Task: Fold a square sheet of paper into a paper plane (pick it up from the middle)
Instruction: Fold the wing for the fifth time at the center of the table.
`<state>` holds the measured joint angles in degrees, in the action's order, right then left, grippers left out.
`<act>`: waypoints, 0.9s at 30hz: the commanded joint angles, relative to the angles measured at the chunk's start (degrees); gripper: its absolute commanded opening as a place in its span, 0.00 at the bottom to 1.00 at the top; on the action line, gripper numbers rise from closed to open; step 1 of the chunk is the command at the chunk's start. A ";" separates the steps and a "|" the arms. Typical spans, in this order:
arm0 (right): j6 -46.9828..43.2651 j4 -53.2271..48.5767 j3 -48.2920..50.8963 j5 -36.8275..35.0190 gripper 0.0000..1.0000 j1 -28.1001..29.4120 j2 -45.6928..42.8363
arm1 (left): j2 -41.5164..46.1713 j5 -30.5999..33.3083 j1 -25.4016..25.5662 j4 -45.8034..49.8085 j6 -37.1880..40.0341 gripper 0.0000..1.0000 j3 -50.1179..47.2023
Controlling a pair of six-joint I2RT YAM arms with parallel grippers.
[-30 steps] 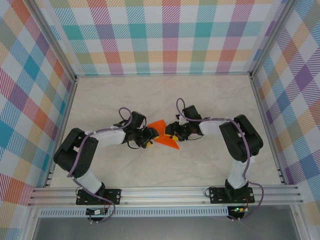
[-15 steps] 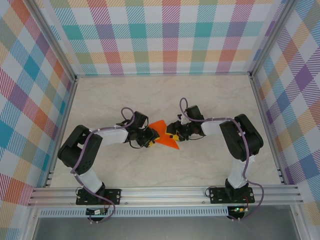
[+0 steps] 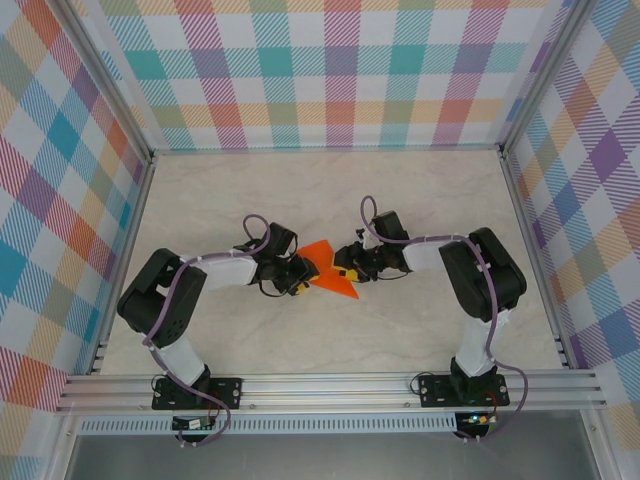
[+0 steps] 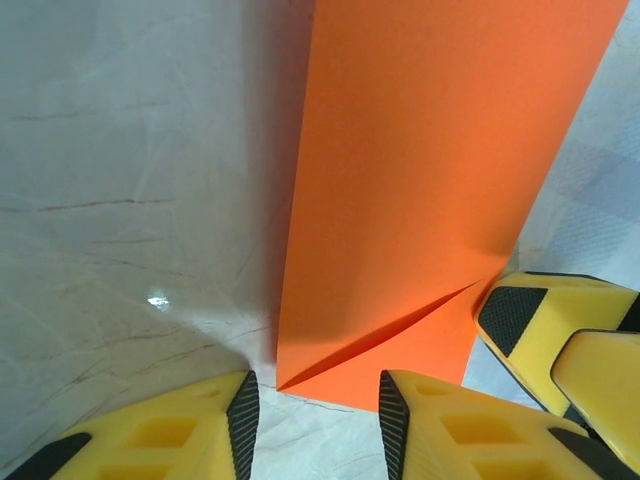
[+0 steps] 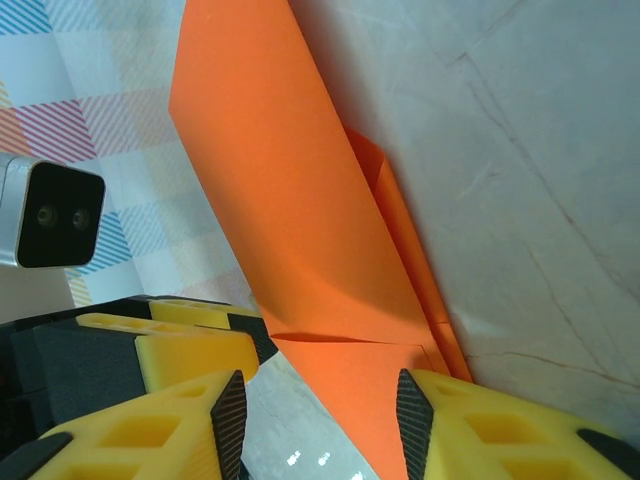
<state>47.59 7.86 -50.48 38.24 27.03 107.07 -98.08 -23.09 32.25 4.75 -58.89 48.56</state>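
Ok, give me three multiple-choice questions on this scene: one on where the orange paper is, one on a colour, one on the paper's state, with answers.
1. Where is the paper?
A. Mid-table, between the left gripper and the right gripper
B. In the far left corner
C. Beside the arm bases

2. What colour are the gripper fingers?
A. Blue
B. Yellow with black pads
C. White

3. What state is the paper in?
A. Crumpled into a ball
B. A flat, unfolded square
C. Folded, with a diagonal flap

Answers:
1 A: the top view shows it on the table with a gripper at either side.
2 B: both wrist views show yellow fingers faced with black.
3 C: the left wrist view shows a slanted fold edge near the paper's lower end.
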 commanded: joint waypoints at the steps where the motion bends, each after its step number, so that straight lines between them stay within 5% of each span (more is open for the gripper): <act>1: 0.17 -0.38 1.52 -1.24 0.45 -0.22 2.09 | -1.47 -0.46 1.06 -1.06 1.29 0.37 1.85; 27: -4.79 0.21 1.97 -0.82 0.37 -0.37 0.74 | -1.37 -2.84 1.15 -9.17 1.06 0.18 1.10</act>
<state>45.56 8.60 -49.60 38.09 26.92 107.13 -99.07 -24.86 32.62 -3.05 -57.69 49.80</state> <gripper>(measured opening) 0.367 0.197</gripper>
